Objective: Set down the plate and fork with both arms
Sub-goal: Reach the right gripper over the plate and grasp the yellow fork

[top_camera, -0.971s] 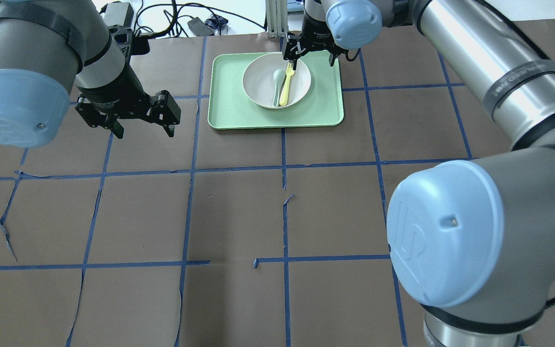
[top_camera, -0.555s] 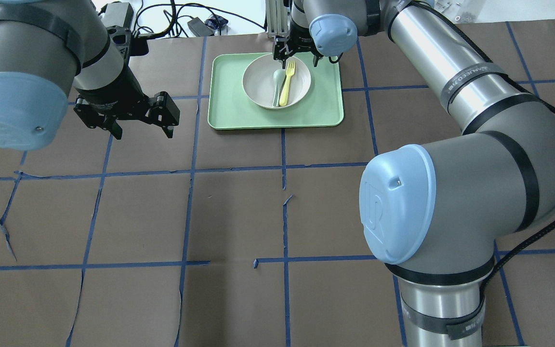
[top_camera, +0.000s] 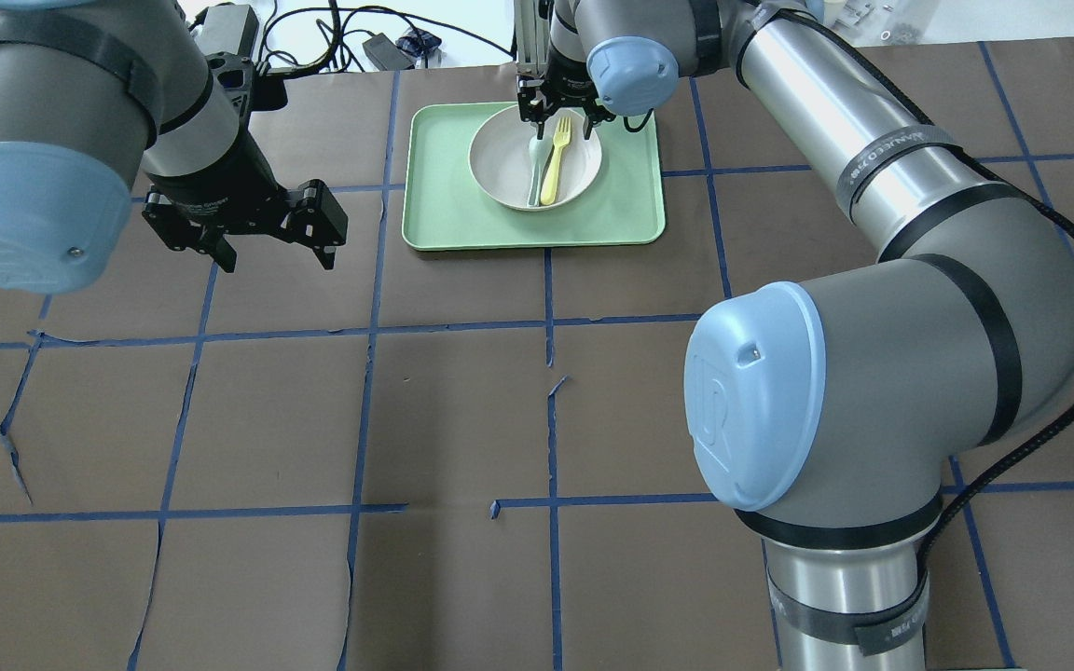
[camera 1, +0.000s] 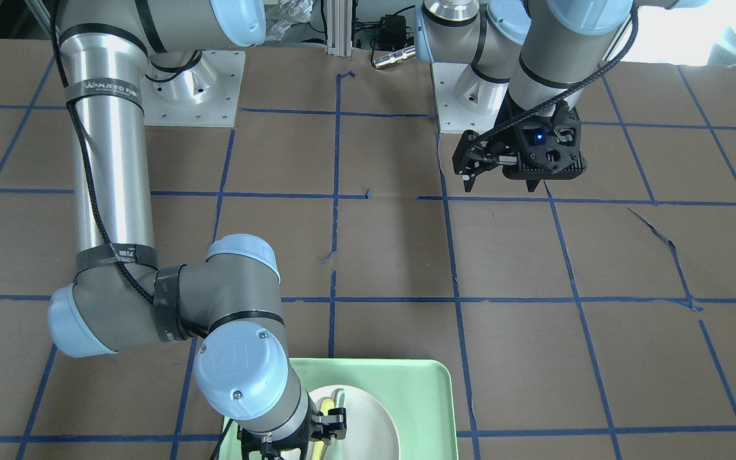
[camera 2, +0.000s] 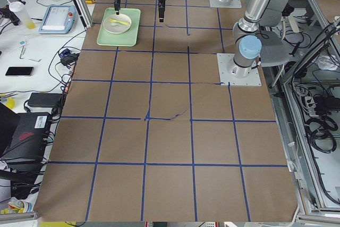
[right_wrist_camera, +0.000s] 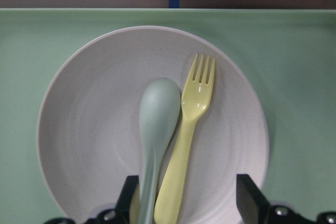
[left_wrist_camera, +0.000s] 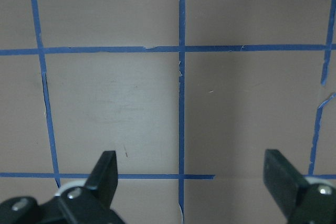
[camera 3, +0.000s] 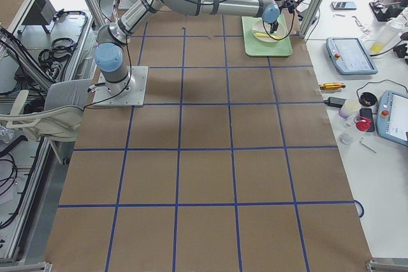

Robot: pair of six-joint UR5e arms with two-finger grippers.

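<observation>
Jaws apart on both arms: the right gripper (right_wrist_camera: 187, 192) is over the plate, the left gripper (left_wrist_camera: 191, 174) over the brown table (top_camera: 453, 419).
The off-white plate (right_wrist_camera: 84, 129) sits in a mint-green tray (right_wrist_camera: 299, 51) at the table's far side. In it lie the yellow fork (right_wrist_camera: 197, 103) and a grey-green spoon (right_wrist_camera: 157, 114), side by side and touching, their handles running between the right gripper's fingers (right_wrist_camera: 247, 199). Those fingers are still well above the plate. The left gripper hangs well apart from the tray and holds nothing.
</observation>
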